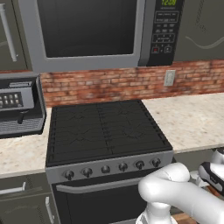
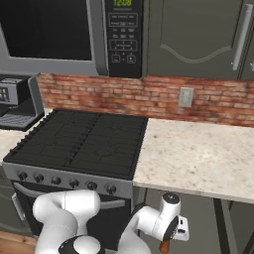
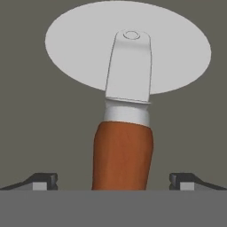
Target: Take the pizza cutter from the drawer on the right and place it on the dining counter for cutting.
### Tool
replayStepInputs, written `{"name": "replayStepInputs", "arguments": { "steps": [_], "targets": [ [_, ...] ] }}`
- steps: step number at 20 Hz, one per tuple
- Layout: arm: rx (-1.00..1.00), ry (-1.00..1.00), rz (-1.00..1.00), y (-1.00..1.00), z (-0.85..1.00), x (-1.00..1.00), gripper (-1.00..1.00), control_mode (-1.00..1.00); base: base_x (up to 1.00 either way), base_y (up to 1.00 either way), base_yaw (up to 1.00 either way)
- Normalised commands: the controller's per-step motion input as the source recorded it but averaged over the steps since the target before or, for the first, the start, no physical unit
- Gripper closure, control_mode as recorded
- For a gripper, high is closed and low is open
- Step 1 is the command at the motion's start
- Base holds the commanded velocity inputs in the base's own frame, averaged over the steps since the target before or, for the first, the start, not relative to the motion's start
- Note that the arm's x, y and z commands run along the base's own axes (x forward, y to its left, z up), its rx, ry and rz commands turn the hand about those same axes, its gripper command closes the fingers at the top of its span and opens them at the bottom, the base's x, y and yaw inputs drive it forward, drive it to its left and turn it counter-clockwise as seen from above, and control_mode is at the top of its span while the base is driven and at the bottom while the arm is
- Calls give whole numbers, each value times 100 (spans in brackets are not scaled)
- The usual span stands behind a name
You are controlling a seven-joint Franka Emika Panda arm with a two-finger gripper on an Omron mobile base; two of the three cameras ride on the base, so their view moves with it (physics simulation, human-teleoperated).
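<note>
The pizza cutter (image 3: 126, 115) lies flat on the grey floor of the open drawer (image 3: 26, 133), close under the hand. Its round silvery blade points away from me and its reddish-brown wooden handle (image 3: 123, 155) runs toward me. My gripper (image 3: 114, 181) is open, one dark fingertip (image 3: 44, 179) on each side of the handle with a wide gap to it. In the right base view the hand hangs low beneath the worktop edge, with a bit of the handle (image 2: 164, 246) showing under it. The dining counter is out of view.
A black stove (image 2: 79, 144) with a row of knobs stands left of the arm. The beige kitchen worktop (image 2: 198, 158) overhangs the drawer. A microwave (image 1: 87, 30) hangs above the stove, and a coffee machine (image 1: 17, 105) stands at the far left.
</note>
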Motion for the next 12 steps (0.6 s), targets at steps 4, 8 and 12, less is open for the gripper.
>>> {"name": "replayStepInputs", "arguments": {
  "steps": [4,8,12],
  "targets": [
    [0,0,0,0,-11,0,-100,-100,0,0,0],
    [0,0,0,0,-9,0,-100,-100,0,0,0],
    [0,0,0,0,-8,0,-100,-100,0,0,0]
  ]
}}
